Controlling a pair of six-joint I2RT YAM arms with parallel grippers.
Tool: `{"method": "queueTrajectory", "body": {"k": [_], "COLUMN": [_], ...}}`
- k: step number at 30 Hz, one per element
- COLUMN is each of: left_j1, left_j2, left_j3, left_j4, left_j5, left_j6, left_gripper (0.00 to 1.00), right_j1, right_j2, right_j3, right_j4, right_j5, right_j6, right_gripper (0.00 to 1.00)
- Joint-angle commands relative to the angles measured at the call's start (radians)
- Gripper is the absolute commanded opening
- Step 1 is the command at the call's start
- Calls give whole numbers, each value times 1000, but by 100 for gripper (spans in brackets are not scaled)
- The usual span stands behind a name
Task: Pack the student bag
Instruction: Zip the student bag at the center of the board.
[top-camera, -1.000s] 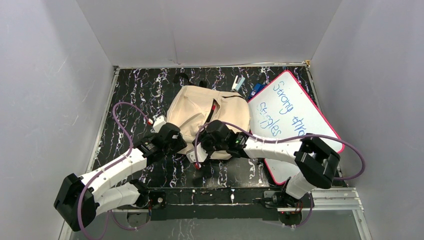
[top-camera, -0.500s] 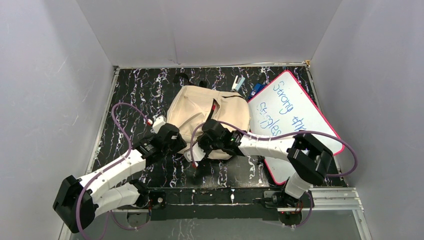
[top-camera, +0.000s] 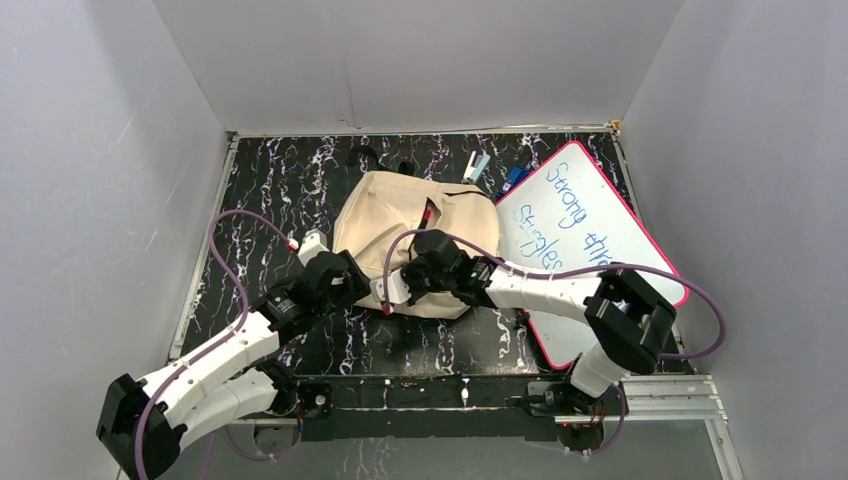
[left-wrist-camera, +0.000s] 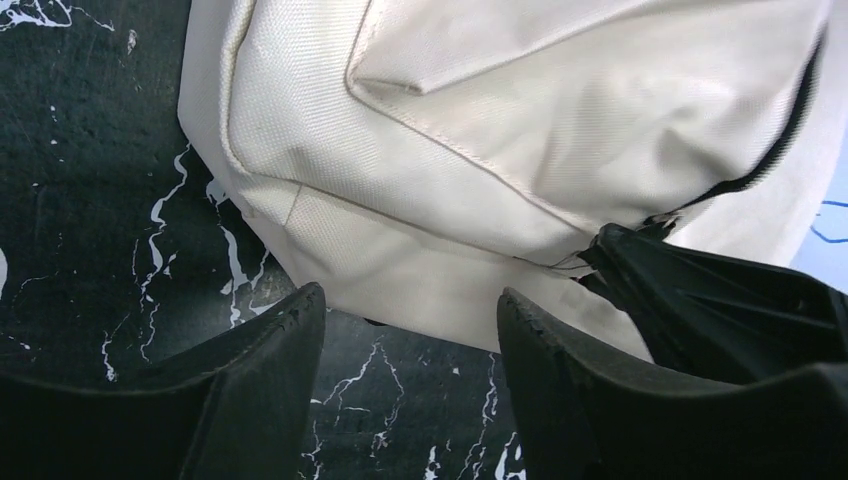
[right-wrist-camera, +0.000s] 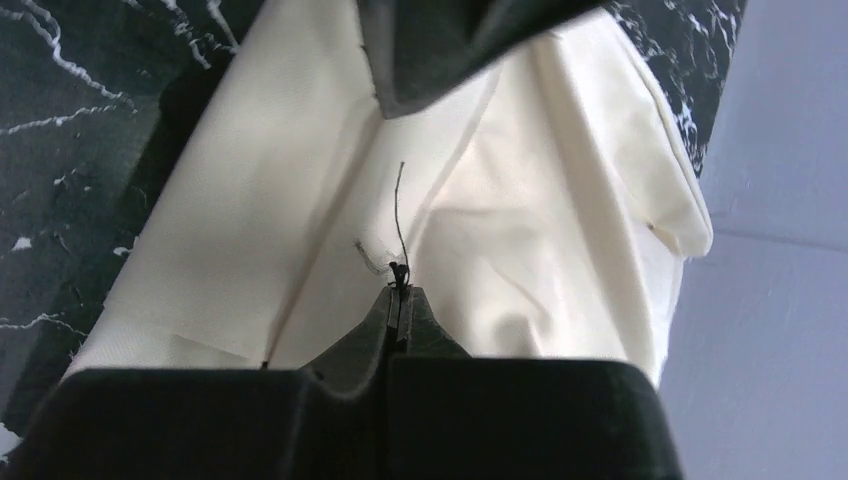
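The cream student bag (top-camera: 395, 225) lies flat mid-table, its black zipper (top-camera: 440, 205) partly open with something red showing. My left gripper (top-camera: 347, 283) sits low at the bag's near-left edge (left-wrist-camera: 400, 250). It is open (left-wrist-camera: 410, 300), with the bag's edge and tabletop showing between its fingers (left-wrist-camera: 290, 340). My right gripper (top-camera: 420, 275) is at the bag's near edge, jaws pressed together (right-wrist-camera: 398, 292). A thin black thread (right-wrist-camera: 401, 215) of the bag runs out from between its tips. Cream fabric (right-wrist-camera: 520, 230) fills that view. The right gripper's black body (left-wrist-camera: 720, 295) also shows in the left wrist view, touching the bag's seam.
A pink-framed whiteboard (top-camera: 590, 235) with blue writing lies right of the bag, touching it. Small items lie at the back: a pale stapler-like thing (top-camera: 477, 165), a blue object (top-camera: 513, 178) and black pieces (top-camera: 365, 155). Grey walls close in three sides.
The right gripper has shut and shifted slightly at the bag's near edge. The left gripper has opened wider and risen slightly.
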Motion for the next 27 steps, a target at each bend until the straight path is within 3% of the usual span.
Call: {"method": "queueTrajectory", "body": {"k": [1, 9, 18, 27], "left_j1": [6, 7, 1, -29], "left_j2": [-54, -17, 113, 253], "left_j3": [-18, -32, -61, -19], "left_j4": [53, 158, 366, 416], "left_j5": [-3, 36, 42, -39], "left_j6": [54, -33, -282, -492], "left_gripper": [63, 79, 80, 77], "right_j1": [-60, -150, -194, -202], "right_j2": [-98, -125, -116, -122], "right_j3": [-52, -101, -98, -117], "right_j4": [226, 421, 490, 535], "right_j5": [-80, -100, -115, -119], "right_j6": [285, 614, 813, 882], "right_gripper": [0, 0, 0, 0]}}
